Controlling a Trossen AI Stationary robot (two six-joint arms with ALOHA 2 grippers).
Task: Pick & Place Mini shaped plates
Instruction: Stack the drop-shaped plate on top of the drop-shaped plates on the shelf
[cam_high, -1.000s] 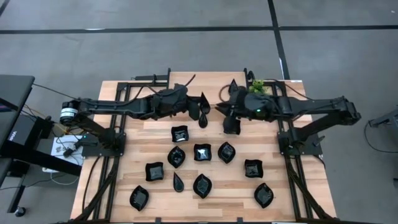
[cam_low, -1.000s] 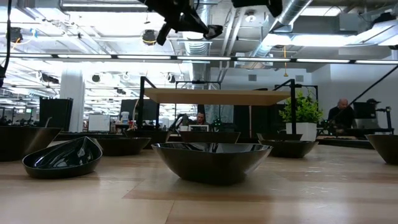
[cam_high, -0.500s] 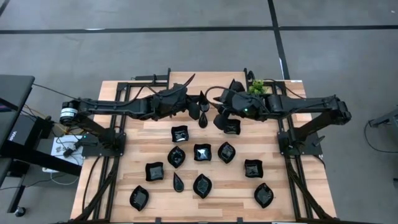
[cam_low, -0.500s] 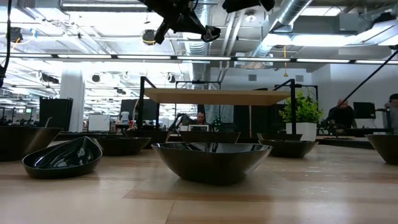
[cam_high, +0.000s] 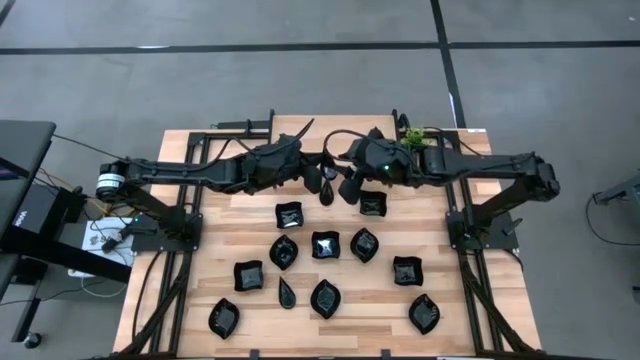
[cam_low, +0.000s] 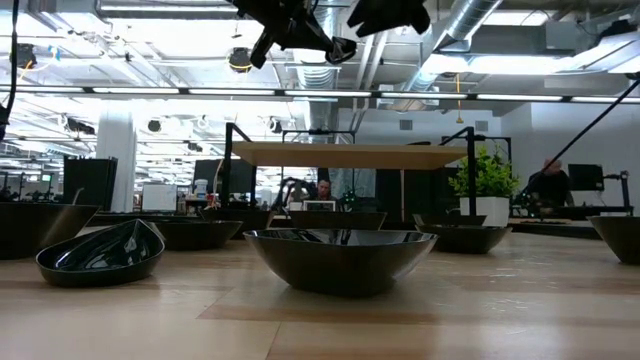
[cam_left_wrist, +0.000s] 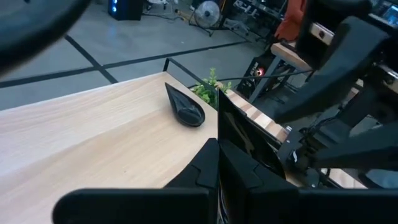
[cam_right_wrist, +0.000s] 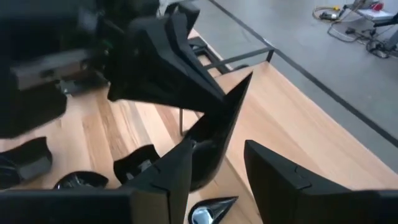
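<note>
The left claw (cam_high: 322, 178) hangs above the far middle of the table (cam_high: 250, 215), clamped on a narrow teardrop plate (cam_high: 327, 185) that stands on edge in the air. The right claw (cam_high: 345, 190) is just beside it, fingers spread apart with nothing between them; in the right wrist view its fingers (cam_right_wrist: 180, 171) flank the held plate's lower edge without gripping it. A square plate (cam_high: 373, 204) lies on the table right by the right claw. Ten more plates (cam_high: 324, 245) are scattered over the near half, squares, leaf ovals and a teardrop, all apart from one another. Another teardrop (cam_left_wrist: 185, 109) lies at the far edge, beside a small green plant (cam_high: 413, 137).
</note>
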